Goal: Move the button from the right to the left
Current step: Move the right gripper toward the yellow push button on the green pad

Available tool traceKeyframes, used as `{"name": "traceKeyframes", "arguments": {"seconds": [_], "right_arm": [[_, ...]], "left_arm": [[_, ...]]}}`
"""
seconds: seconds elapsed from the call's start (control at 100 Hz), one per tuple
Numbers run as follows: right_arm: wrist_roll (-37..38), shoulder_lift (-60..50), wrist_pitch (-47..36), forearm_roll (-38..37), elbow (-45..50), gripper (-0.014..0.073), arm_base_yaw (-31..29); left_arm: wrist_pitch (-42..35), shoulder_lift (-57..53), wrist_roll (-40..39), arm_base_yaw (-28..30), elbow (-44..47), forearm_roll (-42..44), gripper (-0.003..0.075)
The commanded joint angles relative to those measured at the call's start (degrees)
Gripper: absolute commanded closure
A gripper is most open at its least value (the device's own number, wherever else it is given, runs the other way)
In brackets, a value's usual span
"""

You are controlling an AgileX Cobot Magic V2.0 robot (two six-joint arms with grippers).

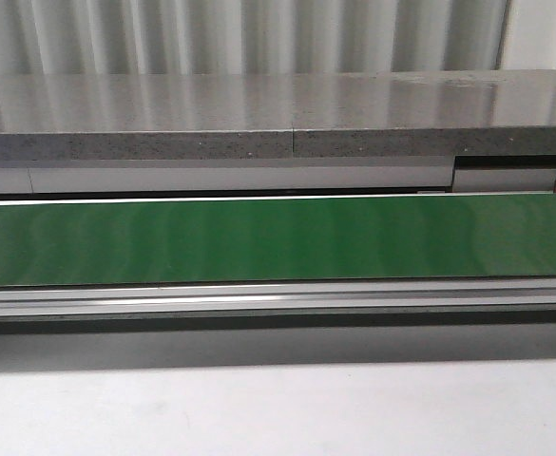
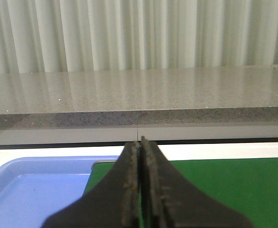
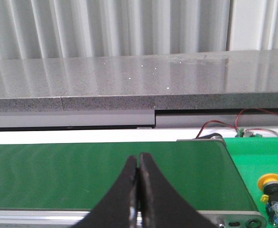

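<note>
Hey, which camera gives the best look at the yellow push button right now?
The right wrist view. The button sits at that picture's lower right corner, showing its yellow cap, black collar and blue block on a green surface beside the belt's end. The front view and left wrist view show no button at all.

Both grippers are matte black: the left gripper (image 2: pixel 140 142) has ridged, slightly worn inner pads, the right gripper (image 3: pixel 138 159) smooth curved fingers tapering to points.

The button (image 3: pixel 273 189), yellow cap above a blue block, lies on green just beyond the belt's end.
</note>
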Motion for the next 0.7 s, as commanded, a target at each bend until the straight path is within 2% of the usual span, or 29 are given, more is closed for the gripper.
{"name": "traceKeyframes", "arguments": {"seconds": [0.0, 0.25, 0.51, 0.69], "right_arm": [[-0.18, -0.84, -0.77, 2.52, -4.62, 0.0661, -0.41], [-0.18, 4.42, 18.4, 4.66, -19.09, 0.0661, -0.41], [-0.28, 19.91, 45.34, 3.85, -35.88, 0.0661, -0.41], [-0.28, 29.28, 55.96, 3.85, -45.26, 0.0661, -0.41]], "left_arm": [[-4.51, -2.07, -0.27, -0.41, 1.42, -0.29, 0.074], [-4.51, -2.07, -0.27, -0.41, 1.42, -0.29, 0.074], [-4.51, -2.07, -0.27, -0.41, 1.42, -0.29, 0.074], [-4.51, -2.07, -0.27, -0.41, 1.42, -0.29, 0.074]]}}
